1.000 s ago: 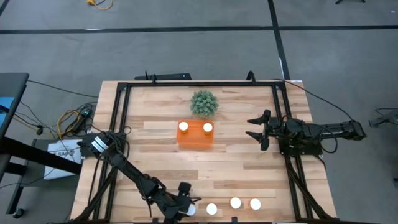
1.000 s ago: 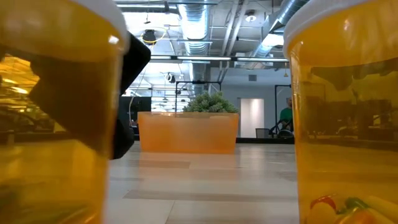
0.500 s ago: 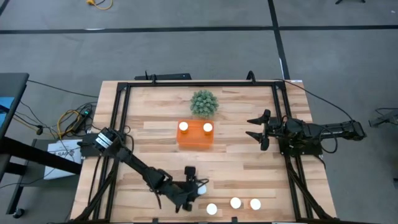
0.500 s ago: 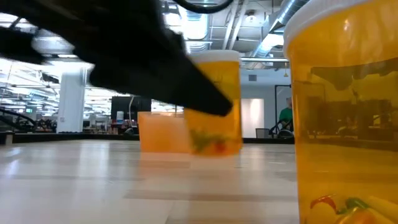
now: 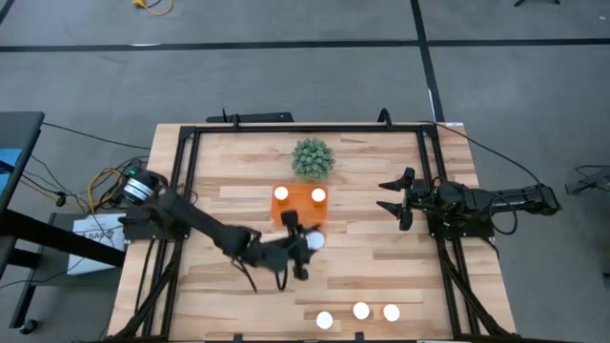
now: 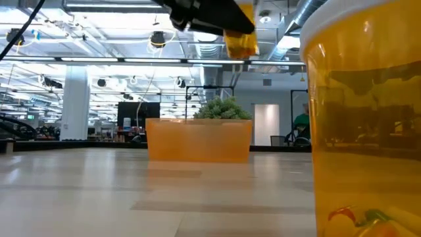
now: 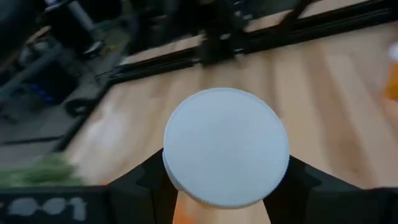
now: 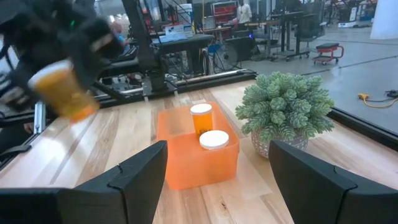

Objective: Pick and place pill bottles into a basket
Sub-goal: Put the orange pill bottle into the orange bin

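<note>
My left gripper [image 5: 305,243] is shut on a pill bottle [image 5: 315,240] with a white cap, in the air just near of the orange basket [image 5: 300,210]. The low view shows the bottle [image 6: 240,36] high above the table. Two bottles [image 5: 281,194] [image 5: 318,195] stand in the basket. Three more [image 5: 324,320] [image 5: 360,311] [image 5: 391,312] stand on their bases by the table's near edge. My right gripper [image 5: 393,197] is open and empty at the table's right side. My left gripper pinches the bottle's orange body just under the white cap [image 7: 225,146], one finger [image 7: 146,183] on each side. The fingers come from the table's left, slanting down. The bottle hangs clear of the table, tilted, cap up [image 6: 240,39].
A round green plant [image 5: 312,158] stands just beyond the basket's far side. A black frame [image 5: 181,191] runs along the table's left, far and right edges. One near-edge bottle [image 6: 362,118] fills the right of the low view. Bare wood lies between basket and near-edge bottles.
My left gripper, shut on one bottle from the row at the near edge, has lifted it clear of the table and carried it up and toward the far edge, to just short of the basket. The other bottles have stayed in place.
</note>
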Tool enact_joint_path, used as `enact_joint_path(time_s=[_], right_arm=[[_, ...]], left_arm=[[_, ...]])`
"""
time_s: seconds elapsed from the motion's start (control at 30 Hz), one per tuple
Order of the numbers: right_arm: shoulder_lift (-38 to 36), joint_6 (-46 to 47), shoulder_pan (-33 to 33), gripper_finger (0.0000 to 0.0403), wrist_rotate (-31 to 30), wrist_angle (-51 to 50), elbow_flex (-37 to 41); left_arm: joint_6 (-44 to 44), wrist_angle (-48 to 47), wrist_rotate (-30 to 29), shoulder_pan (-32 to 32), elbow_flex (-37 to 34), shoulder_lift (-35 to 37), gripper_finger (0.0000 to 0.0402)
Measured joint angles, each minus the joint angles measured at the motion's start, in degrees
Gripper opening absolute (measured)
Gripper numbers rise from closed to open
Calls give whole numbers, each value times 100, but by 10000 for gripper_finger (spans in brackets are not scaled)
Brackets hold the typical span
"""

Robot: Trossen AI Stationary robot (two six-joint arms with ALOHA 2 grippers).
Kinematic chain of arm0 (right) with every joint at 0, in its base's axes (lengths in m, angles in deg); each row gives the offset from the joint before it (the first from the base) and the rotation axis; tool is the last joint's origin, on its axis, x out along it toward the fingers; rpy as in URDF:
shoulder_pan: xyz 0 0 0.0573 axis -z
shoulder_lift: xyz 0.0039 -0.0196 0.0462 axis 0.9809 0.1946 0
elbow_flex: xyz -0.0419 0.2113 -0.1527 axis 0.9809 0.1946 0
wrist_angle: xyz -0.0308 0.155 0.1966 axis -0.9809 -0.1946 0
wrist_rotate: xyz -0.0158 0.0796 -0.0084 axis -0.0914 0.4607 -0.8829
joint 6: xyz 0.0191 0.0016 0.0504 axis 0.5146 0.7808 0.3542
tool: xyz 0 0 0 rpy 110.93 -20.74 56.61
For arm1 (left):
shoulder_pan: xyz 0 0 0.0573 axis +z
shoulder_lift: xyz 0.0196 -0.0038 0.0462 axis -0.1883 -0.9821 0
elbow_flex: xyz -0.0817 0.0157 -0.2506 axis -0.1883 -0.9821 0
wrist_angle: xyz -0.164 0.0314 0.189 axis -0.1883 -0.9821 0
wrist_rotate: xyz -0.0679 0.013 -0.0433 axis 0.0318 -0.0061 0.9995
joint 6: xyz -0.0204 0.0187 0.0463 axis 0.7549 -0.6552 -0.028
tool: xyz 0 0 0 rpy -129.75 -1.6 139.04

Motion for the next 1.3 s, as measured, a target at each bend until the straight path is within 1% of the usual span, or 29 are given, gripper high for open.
enact_joint_path(time_s=[0.2,0.27,0.37,0.5,0.67,0.8,0.9,0.97,1.03,1.1,1.13,1.2,1.3], right_arm=[[0,1,0,276,0,0,1],[0,0,0,276,0,0,1],[0,0,0,276,0,0,2],[0,0,0,276,0,0,2],[0,2,0,276,0,0,1],[0,1,0,276,0,0,1],[0,0,0,276,0,0,1],[0,0,0,276,0,0,0],[-2,0,0,276,2,0,0],[7,1,0,276,2,0,1],[-5,0,-2,276,6,0,1],[42,2,0,276,4,1,1],[60,1,0,276,2,51,1]], left_arm=[[24,-930,-30,605,0,721,170],[105,-1208,51,843,0,900,170],[340,-1618,508,1253,0,1030,170],[634,-2027,1111,1742,0,1028,170],[699,-2076,1327,2094,-57,1006,170],[721,-2076,1645,2298,-55,993,170],[803,-2098,1716,2377,-57,892,170],[800,-1893,1800,2410,-46,735,170],[806,-1988,1834,2436,-63,661,170],[813,-1776,1861,2456,-43,517,170],[871,-1921,1881,2477,-54,500,170],[950,-1774,1988,2494,-44,354,170],[1058,-1803,2016,2505,-55,150,170]])
